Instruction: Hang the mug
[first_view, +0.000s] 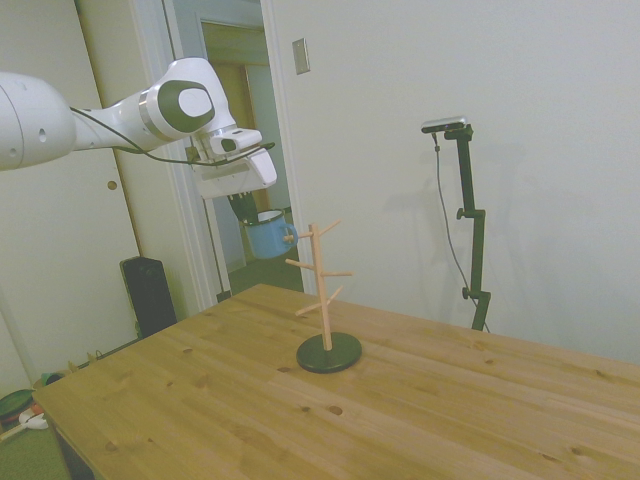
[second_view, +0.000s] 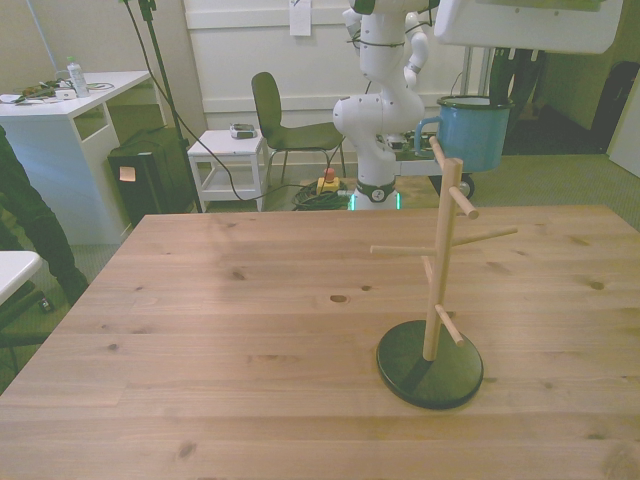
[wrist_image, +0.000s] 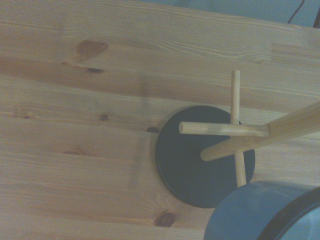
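While the fingers (first_view: 250, 208) pinched the mug (first_view: 270, 236) aloft beside the rack (first_view: 325, 290), hooking its handle on a peg remained.

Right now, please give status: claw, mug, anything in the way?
Claw shut on mug, held in the air by the rack's top pegs. Mug not hung yet. Nothing in the way.

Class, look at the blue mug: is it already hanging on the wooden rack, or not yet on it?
Not yet on. The mug hangs in the air under the end effector, near the rack's top, its handle around a top peg's tip.
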